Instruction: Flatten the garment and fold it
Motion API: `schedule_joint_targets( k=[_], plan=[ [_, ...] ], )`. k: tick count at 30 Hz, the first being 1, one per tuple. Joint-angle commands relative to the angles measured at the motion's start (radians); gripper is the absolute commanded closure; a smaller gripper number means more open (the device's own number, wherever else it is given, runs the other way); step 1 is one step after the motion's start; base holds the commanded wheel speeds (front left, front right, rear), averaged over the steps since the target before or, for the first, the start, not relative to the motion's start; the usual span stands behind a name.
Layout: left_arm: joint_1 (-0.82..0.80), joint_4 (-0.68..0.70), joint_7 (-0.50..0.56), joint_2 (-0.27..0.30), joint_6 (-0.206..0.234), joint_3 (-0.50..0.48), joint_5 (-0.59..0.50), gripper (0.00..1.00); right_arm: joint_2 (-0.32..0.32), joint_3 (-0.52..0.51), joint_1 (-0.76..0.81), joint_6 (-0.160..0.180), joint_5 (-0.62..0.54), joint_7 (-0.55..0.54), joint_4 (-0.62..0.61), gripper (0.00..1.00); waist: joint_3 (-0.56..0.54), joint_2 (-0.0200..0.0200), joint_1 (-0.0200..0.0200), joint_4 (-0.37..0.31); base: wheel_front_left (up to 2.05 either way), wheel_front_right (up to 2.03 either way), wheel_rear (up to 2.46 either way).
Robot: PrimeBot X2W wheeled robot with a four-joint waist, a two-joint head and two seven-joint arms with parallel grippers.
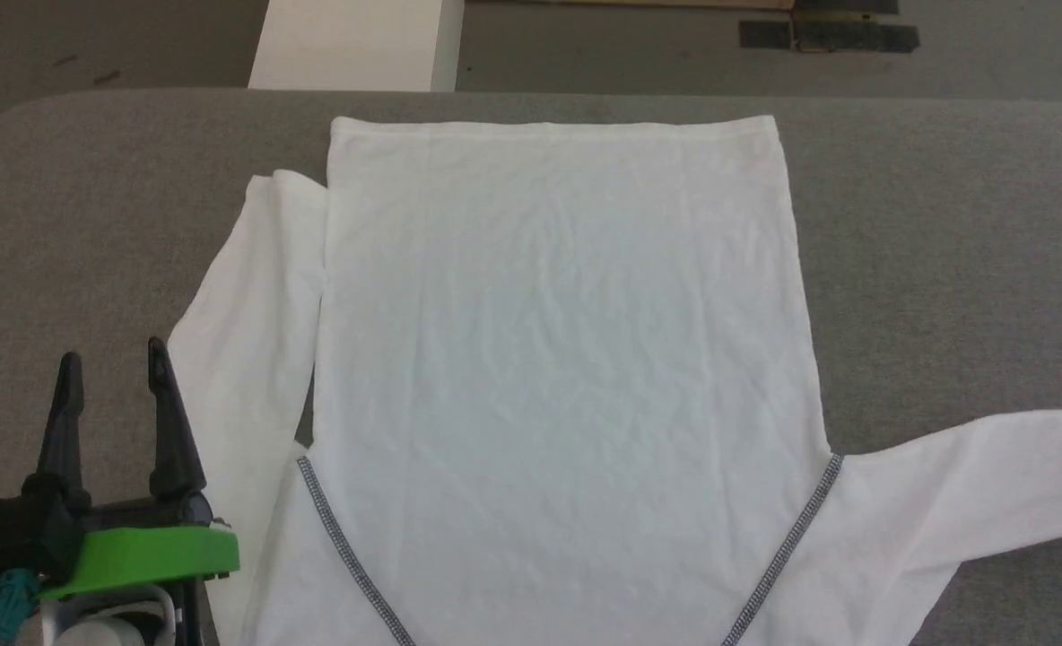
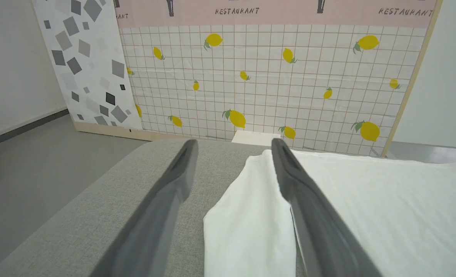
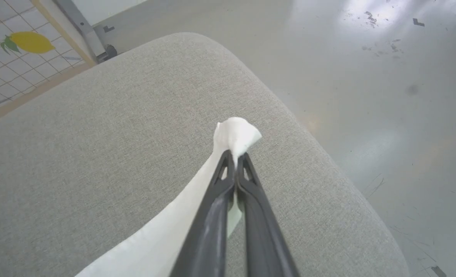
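Now the right tool (image 3: pixel 235 159) grips the shirt (image 1: pixel 567 341) sleeve (image 3: pixel 235 134).
Caught seemingly just at the tips, it could slip under a hard pull; the left tool (image 1: pixel 113 354) gapes.

Thin matt cloth garment (image 1: pixel 567 341) on coarse grey woven tabletop (image 1: pixel 944 269)

shirt (image 1: pixel 558 359) lies flat on the table (image 1: pixel 944 251), hem at the far side, shoulders at the near side. left sleeve (image 1: pixel 244 314) runs alongside the body; right sleeve (image 1: pixel 970 484) stretches out to the right. left gripper (image 1: pixel 112 353) stands at the near left, fingers either side of the left sleeve's outer edge. right gripper (image 3: pixel 235 156) pinches the cuff (image 3: pixel 235 132) near the table's right edge. box (image 1: pixel 352 45) sits behind the far edge.
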State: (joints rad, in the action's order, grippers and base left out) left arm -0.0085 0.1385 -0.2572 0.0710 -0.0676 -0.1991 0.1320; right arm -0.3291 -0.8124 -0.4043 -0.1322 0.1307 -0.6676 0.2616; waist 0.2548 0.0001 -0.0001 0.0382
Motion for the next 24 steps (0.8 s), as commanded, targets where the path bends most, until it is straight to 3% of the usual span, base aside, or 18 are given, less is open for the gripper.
schedule_joint_targets(
  k=[1,8,16,18,24],
  plan=[
    [0.015,0.004,-0.005,-0.004,0.008,-0.005,-0.015,0.0,0.002,-0.01,0.016,0.002,-0.011,0.022,-0.012,1.0,-0.076,-0.0001,0.0001,-0.043,0.0,0.0,0.0],
    [0.048,0.014,-0.005,-0.012,0.012,-0.013,-0.015,0.0,-0.011,0.024,0.05,0.002,-0.037,0.067,-0.063,1.0,-0.121,-0.0001,0.0001,-0.051,0.0,0.0,0.0],
    [0.077,0.013,-0.005,-0.017,0.018,-0.01,-0.011,0.0,-0.082,0.337,0.086,0.002,0.137,0.065,-0.17,1.0,-0.171,-0.0001,0.0001,-0.049,0.0,0.0,0.0],
    [0.083,0.013,-0.005,-0.018,0.02,-0.005,-0.01,0.0,-0.066,0.436,0.094,0.002,0.17,0.042,-0.231,1.0,-0.18,-0.0001,0.0001,-0.044,0.0,0.0,0.0],
    [0.097,0.016,-0.005,-0.019,0.027,0.004,-0.004,0.0,0.063,0.707,0.118,0.002,0.212,-0.05,-0.409,1.0,-0.2,-0.0001,0.0001,-0.021,0.0,0.0,0.0]
  ],
)
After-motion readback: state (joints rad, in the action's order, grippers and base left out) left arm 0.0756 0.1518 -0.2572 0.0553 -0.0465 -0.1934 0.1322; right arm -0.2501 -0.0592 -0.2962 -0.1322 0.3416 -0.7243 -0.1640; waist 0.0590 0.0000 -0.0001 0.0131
